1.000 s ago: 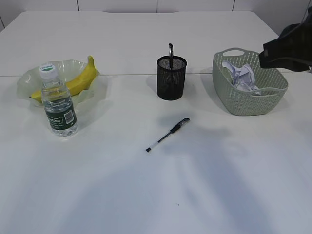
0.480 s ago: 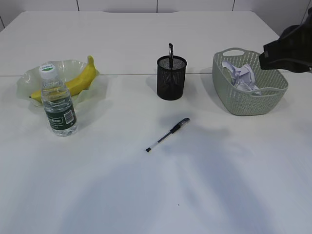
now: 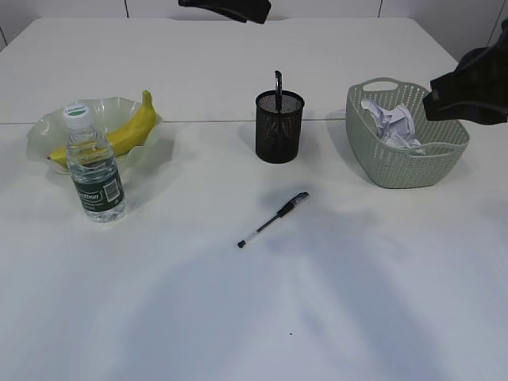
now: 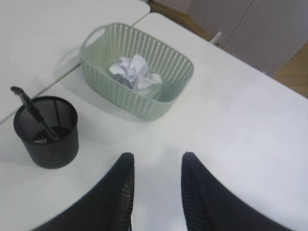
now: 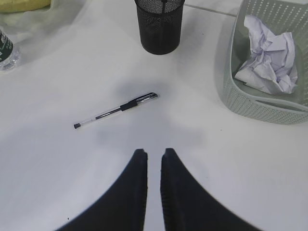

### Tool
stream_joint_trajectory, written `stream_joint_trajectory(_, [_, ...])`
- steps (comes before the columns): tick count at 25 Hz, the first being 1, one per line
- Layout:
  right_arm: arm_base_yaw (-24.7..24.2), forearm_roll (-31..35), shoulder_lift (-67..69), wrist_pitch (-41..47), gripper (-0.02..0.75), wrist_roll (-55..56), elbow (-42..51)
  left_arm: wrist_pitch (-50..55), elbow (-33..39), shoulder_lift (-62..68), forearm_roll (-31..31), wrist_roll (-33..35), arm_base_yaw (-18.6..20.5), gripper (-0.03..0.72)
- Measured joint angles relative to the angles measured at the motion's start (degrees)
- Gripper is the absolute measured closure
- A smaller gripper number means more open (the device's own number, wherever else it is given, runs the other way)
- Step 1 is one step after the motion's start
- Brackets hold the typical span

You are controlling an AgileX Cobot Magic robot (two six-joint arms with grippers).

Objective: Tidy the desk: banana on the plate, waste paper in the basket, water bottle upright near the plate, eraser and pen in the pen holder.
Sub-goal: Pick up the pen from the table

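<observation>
The plate (image 3: 48,131) holds the banana (image 3: 119,131), with the water bottle (image 3: 94,171) standing in front. The pen holder (image 4: 46,131), left of the open, empty left gripper (image 4: 156,161), holds 1 pen. The basket (image 5: 231,91), right of the nearly shut, empty right gripper (image 5: 154,154), holds waste paper (image 5: 269,55). A loose pen (image 5: 115,110) lies ahead of it.

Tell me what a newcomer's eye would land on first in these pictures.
Probably the yellow banana lying in the pale plate at the left, with the water bottle upright just in front. Next, the lone pen lying loose mid-table, in front of the black mesh pen holder. At the right, crumpled waste paper sits in the green basket.
</observation>
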Motion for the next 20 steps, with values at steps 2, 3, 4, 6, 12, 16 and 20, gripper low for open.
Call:
stream_joint_trajectory(2, [0.00,0.00,0.00,0.00,0.668,0.00,0.00,0.11,0.11,0.55,1.49,-1.24,-0.46,0.443])
stream_joint_trajectory(3, [0.00,0.00,0.00,-0.25,0.668,0.00,0.00,0.59,0.11,0.57,1.49,-1.63,-0.46,0.443])
stream_joint_trajectory(4, [0.00,0.22,0.00,-0.84,0.668,0.00,0.00,0.85,0.11,0.57,1.49,-1.73,-0.46,0.443])
stream_joint_trajectory(6, [0.00,1.49,0.13,-2.13,0.668,0.11,0.00,1.38,0.11,0.33,1.49,-1.95,-0.46,0.443])
stream_joint_trajectory(12, [0.00,12.14,5.82,-0.26,0.668,0.87,-3.30,2.33,0.11,-5.28,1.49,-2.08,-0.46,0.444])
stream_joint_trajectory(16, [0.00,13.65,10.92,3.73,0.668,1.77,-8.88,2.47,0.11,-8.59,2.26,-2.08,-0.26,0.446])
stream_joint_trajectory(20, [0.00,11.08,11.92,4.46,0.668,5.87,-11.25,2.57,0.11,-7.25,5.70,-2.08,-0.14,0.447])
